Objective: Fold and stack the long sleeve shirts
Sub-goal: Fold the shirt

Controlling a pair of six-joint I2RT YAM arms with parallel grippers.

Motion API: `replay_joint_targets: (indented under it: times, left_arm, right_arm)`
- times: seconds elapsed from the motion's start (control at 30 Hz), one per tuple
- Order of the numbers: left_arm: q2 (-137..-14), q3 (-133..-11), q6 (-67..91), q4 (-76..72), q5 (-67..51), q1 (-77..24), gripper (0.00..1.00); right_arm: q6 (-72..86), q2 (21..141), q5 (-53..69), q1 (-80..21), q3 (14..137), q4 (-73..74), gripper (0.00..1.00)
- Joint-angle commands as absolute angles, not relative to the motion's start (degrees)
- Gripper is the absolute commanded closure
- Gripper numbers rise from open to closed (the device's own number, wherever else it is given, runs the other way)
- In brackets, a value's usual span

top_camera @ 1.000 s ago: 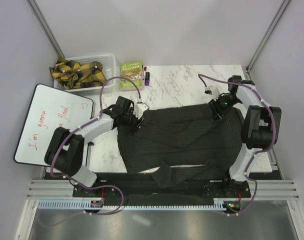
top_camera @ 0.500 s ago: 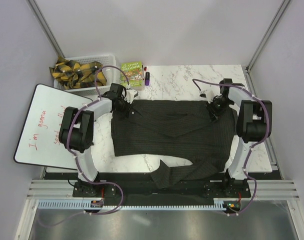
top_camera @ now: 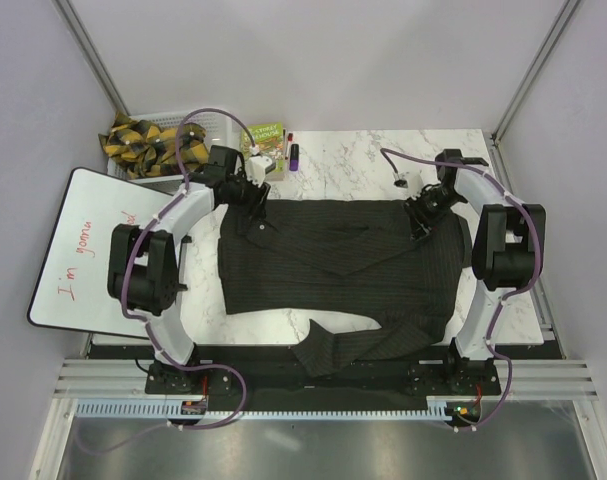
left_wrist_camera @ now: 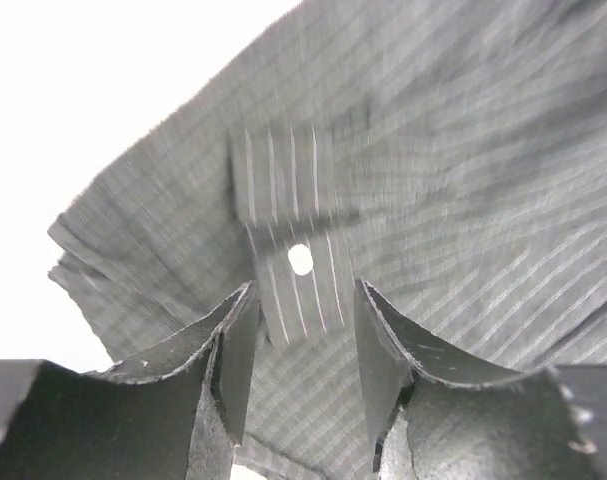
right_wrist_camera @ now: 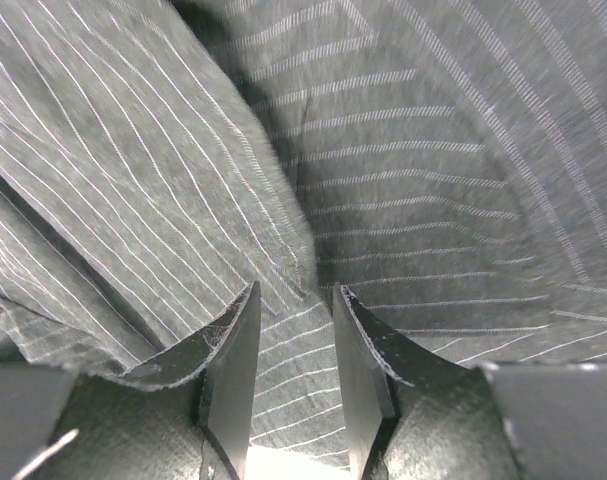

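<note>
Top view: since a second ago the left arm has carried the far hem of the black-charcoal pinstriped long sleeve shirt (top_camera: 333, 260) away from its base. It now lies straight on the white marble-patterned table (top_camera: 353, 165), its left corner just on the near side of the green paperback book (top_camera: 264, 146). I judge the spreading is nearly done and no fold has begun. The left gripper (top_camera: 253, 200) sits just near of the book, the right gripper (top_camera: 420, 215) well to the book's right. One limp sleeve (top_camera: 348, 345) trails farthest from the book.

Left wrist: the jaws stand apart above a stiff placket strip with a white button (left_wrist_camera: 300, 260). I cannot tell whether they clamp any cloth.

Right wrist: the jaws are part open at a soft creased ridge of the finely striped weave.
</note>
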State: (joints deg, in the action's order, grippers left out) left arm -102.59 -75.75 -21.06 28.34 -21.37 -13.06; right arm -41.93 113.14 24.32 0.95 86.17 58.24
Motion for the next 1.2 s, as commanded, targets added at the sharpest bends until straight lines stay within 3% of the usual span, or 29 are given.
replay_joint_targets:
  times: [0.0,0.6,0.67,0.8,0.83,0.87,0.9,0.93,1.17]
  left_arm:
    - [-105.99,-82.08,-20.83,29.62,-24.09,-13.71,0.49]
    - [-118.3,-89.12,-19.34,29.8,-20.92,-14.41,0.47]
    - [-118.48,-89.03,-19.25,29.79,-20.83,-14.33,0.49]
    - [-117.6,-88.95,-18.55,29.44,-21.09,-14.33,0.69]
    - [-117.34,-89.03,-18.46,29.36,-20.48,-14.33,0.7]
    - [-116.99,-89.03,-17.33,28.92,-19.26,-14.33,0.68]
    - [-116.9,-89.03,-17.23,28.66,-17.51,-14.33,0.57]
    - [-116.89,-89.21,-17.49,28.57,-17.49,-14.24,0.53]
    - [-118.04,-89.82,-17.58,28.39,-17.75,-14.33,0.48]
  right_arm:
    - [-40.69,113.99,27.95,0.79,90.26,59.77,0.57]
    - [-41.31,116.63,28.3,0.35,84.99,57.48,0.58]
    - [-41.57,116.72,27.95,0.35,84.55,57.13,0.6]
    - [-41.66,116.81,27.33,0.35,83.85,56.69,0.64]
    - [-41.75,116.89,27.16,0.35,83.41,56.52,0.64]
    - [-41.92,116.81,26.81,0.35,83.23,56.17,0.66]
    - [-42.01,116.72,26.72,0.35,83.06,56.08,0.66]
    - [-42.01,116.72,26.63,0.35,82.71,55.99,0.66]
    - [-42.1,116.37,26.28,0.35,82.53,56.07,0.66]
